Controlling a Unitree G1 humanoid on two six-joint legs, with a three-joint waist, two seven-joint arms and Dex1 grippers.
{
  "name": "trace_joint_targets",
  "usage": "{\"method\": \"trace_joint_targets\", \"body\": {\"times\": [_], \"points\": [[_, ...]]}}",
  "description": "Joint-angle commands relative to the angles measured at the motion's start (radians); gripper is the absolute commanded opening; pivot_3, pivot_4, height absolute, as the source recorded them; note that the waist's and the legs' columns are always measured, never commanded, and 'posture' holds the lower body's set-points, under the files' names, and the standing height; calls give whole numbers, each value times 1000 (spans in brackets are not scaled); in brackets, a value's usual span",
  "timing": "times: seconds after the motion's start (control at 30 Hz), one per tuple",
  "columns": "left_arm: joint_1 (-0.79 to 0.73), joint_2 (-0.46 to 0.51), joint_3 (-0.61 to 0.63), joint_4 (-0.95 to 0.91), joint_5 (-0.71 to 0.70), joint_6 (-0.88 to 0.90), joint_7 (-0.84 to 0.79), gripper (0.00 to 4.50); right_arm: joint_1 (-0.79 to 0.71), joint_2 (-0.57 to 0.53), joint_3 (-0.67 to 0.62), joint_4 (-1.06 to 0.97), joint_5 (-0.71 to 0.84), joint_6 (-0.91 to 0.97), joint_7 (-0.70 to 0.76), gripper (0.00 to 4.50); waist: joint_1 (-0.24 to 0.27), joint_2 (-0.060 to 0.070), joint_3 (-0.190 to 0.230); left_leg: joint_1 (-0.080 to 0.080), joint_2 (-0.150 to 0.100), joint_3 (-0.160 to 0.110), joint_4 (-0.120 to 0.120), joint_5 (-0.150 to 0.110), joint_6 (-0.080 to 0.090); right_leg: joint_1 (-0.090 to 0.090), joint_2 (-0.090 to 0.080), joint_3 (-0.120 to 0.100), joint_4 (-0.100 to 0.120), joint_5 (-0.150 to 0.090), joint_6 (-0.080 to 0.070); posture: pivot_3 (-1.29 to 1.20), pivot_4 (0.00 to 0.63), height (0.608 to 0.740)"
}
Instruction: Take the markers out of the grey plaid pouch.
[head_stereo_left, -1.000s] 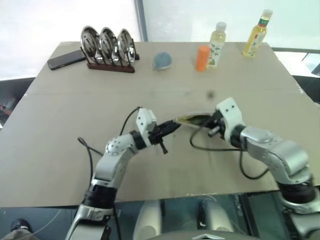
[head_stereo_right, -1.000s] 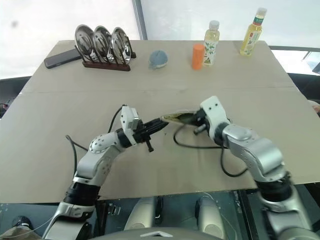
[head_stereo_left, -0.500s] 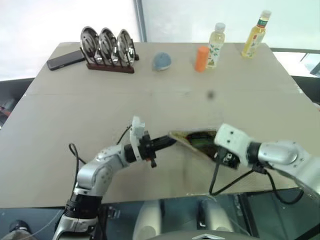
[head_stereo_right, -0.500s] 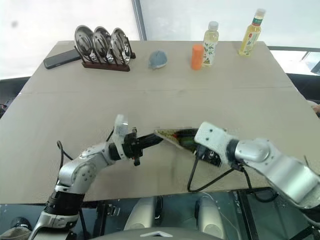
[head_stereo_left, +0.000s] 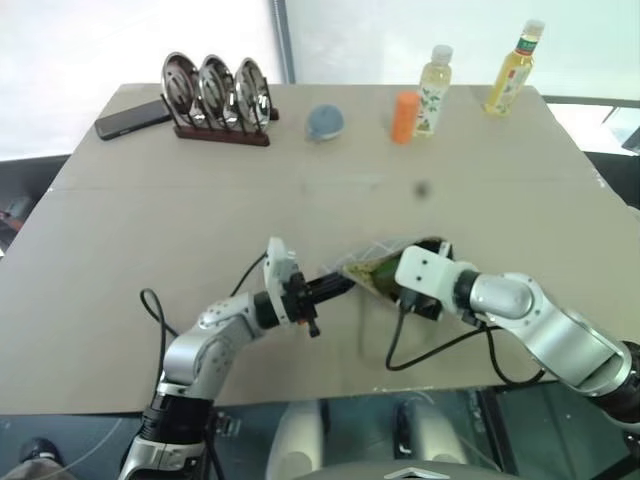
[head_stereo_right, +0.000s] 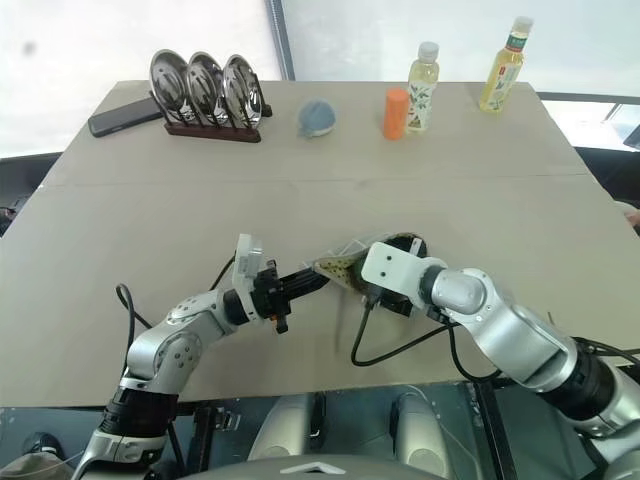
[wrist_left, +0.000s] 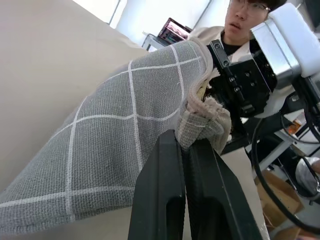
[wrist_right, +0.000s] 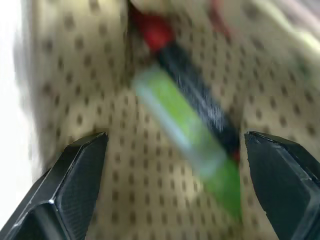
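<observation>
Grey plaid pouch (wrist_left: 115, 150) hangs pinched in the left gripper (wrist_left: 182, 150); the right gripper (wrist_right: 175, 142), wide and empty, must close on the markers (wrist_right: 187, 125) between its fingers.

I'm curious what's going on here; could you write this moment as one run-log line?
left gripper: shut on pouch edge | right gripper: open inside pouch | markers: in pouch

A tan table (head_stereo_left: 150, 230) carries a far row — phone (head_stereo_left: 133, 118), plate rack (head_stereo_left: 218, 92), blue-grey ball (head_stereo_left: 325, 122), orange cylinder (head_stereo_left: 404, 117), two bottles (head_stereo_left: 433, 77).
</observation>
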Motion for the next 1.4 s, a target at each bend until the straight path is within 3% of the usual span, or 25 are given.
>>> {"method": "trace_joint_targets", "body": {"times": [0.03, 0.13, 0.2, 0.37, 0.63, 0.73, 0.87, 1.0, 1.1, 1.17, 1.4], "points": [[-32, -14, 26, -34, -94, 92, 13, 0, -5, 42, -62, 17, -3, -38, 23, 4459, 0, 0, 0, 0, 0, 0, 0, 0, 0, 0, 0, 0, 0, 0, 0, 0, 150, 740], [-58, -7, 50, -39, -209, 230, 12, 0, -27, 64, -95, 28, -5, -28, 47, 4459, -2, 0, 0, 0, 0, 0, 0, 0, 0, 0, 1, 0, 1, 0, 1, 0, 150, 740], [-75, 3, 75, -28, -304, 337, 11, 0, -49, -6, -74, 13, -52, -22, 96, 4459, 0, 0, 1, 1, 0, -1, 1, 0, 0, 0, 1, 0, 2, -1, 2, 0, 150, 740], [-117, 27, 150, 28, -515, 558, 55, 0, -117, -153, -121, -98, 2, 116, 242, 4459, -3, 0, 1, 1, 0, -1, 1, 0, 0, 0, 0, 0, 2, -1, 2, 0, 150, 740], [-118, 10, 156, 62, -496, 595, 169, 0, -143, -88, 53, 14, -82, 61, 279, 4459, -6, 0, 1, 2, 0, -1, 1, 0, 0, 0, 1, 0, 3, -1, 1, 0, 150, 740], [-113, 14, 160, 45, -501, 600, 182, 0, -127, -81, 17, -12, -69, 92, 290, 4459, -1, 0, 1, 1, 0, 0, 1, 0, 0, 0, 1, 0, 3, 0, 0, 0, 150, 740], [-129, 6, 167, 38, -564, 656, 200, 0, -92, -169, -71, -93, -30, 153, 341, 4459, 1, 0, 1, 1, 0, -1, 1, 0, 0, 0, 1, 0, 3, 0, 0, 0, 150, 740], [-184, -2, 176, 72, -735, 778, 252, 0, -130, -209, -252, -199, 93, 292, 406, 4459, -1, -1, 2, 1, 0, -1, 2, 0, 0, 0, 0, 0, 2, 0, 0, 0, 150, 740], [-220, 10, 191, 119, -822, 814, 304, 0, -181, -205, -318, -246, 167, 365, 435, 4459, -4, -1, 2, 1, 0, -2, 2, 0, 0, 0, 0, 0, 4, -1, 1, 0, 150, 740], [-221, 21, 190, 120, -789, 798, 314, 0, -182, -189, -277, -238, 167, 356, 412, 4459, -6, -1, 1, 2, 0, -2, 2, 0, 0, 0, 1, 0, 4, -1, 2, 0, 150, 740], [-161, 24, 60, 68, -296, 377, 213, 0, -78, -98, 6, -8, -39, 75, 263, 4459, 0, -2, 1, 1, -2, -1, 1, 0, 0, 0, 0, 1, 1, 0, -1, 0, 150, 740]]}}
